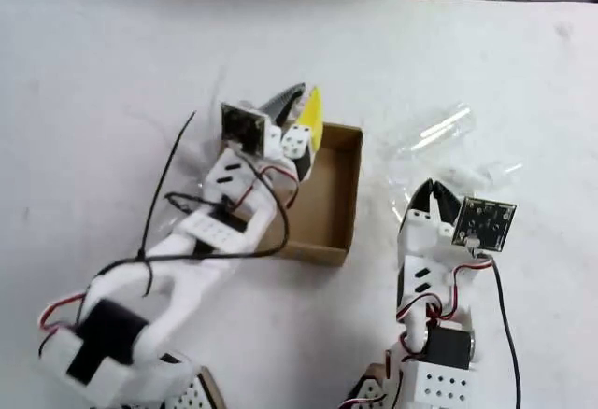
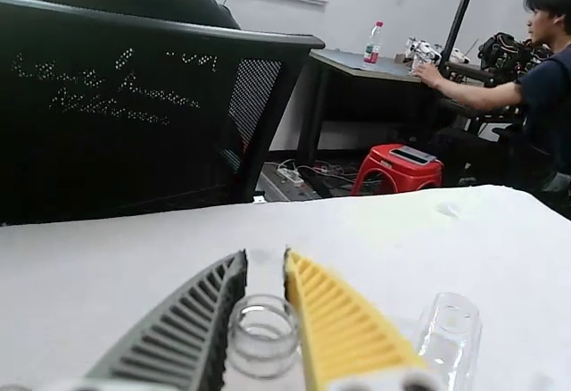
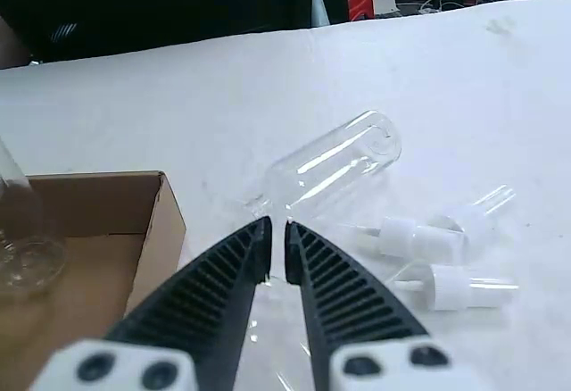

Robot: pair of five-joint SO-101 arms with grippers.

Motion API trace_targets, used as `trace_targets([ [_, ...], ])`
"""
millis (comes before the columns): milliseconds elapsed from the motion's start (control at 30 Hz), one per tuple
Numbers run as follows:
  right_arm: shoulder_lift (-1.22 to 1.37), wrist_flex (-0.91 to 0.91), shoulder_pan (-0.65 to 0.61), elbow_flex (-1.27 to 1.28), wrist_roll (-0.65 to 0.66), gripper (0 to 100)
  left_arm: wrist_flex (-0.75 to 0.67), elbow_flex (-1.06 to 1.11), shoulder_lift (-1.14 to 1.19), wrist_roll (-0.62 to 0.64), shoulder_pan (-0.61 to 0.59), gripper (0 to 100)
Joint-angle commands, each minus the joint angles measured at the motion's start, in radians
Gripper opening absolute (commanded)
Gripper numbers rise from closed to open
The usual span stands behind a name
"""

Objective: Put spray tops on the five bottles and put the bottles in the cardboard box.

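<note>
Bottle (image 2: 263, 333) grasped in left claw (image 2: 266, 262); right claw (image 3: 277, 230) clenched on nothing, second bottle (image 3: 330, 163) lying just beyond its tips.

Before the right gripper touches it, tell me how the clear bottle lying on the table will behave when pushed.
The clear bottle lies on its round side, so a push would probably roll it. It looks empty and thin-walled, so it is likely light and quick to skid. Its glossy surface may slip in the right gripper.
</note>
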Motion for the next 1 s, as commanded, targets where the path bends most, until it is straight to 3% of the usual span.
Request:
trace_targets([
  [0,0.001,0.004,0.010,0.009,0.011,1.5,-0.031,-0.114,0.071,-0.005,-0.018,2],
  [767,0.001,0.004,0.008,0.009,0.011,1.5,-0.032,-0.192,0.185,-0.006,-0.061,2],
  [967,0.001,0.004,0.008,0.009,0.011,1.5,-0.161,-0.193,0.240,-0.011,-0.056,2],
])
